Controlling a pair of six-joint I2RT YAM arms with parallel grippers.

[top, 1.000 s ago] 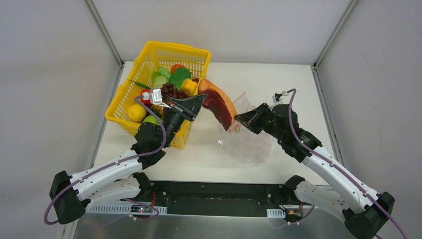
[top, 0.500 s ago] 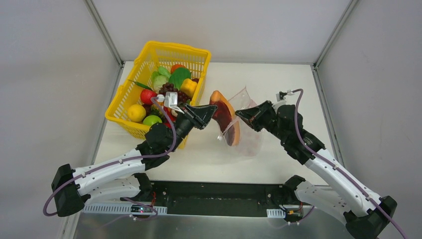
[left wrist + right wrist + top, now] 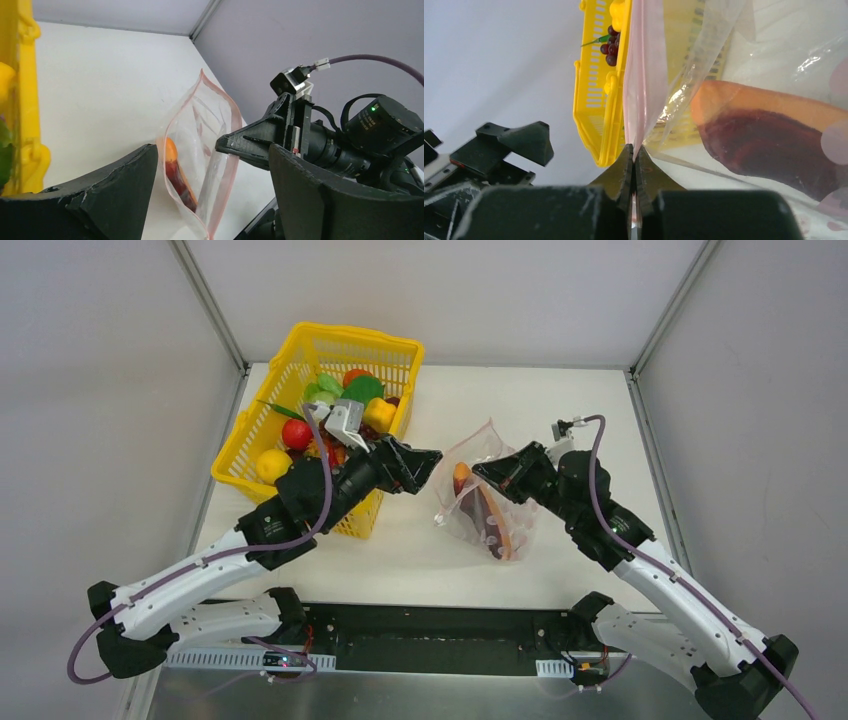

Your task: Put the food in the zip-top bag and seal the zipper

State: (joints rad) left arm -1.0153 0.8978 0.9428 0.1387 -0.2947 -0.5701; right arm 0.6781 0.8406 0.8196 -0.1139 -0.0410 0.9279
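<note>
Clear, crinkly, glossy plastic zip-top bag [image 3: 200, 130]; yellow plastic mesh basket [image 3: 330, 350]; scuffed matt-black left gripper [image 3: 428, 465].

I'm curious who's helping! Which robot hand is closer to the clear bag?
Right. The right gripper pinches the edge of the bag; the left gripper hangs open beside its mouth.
</note>
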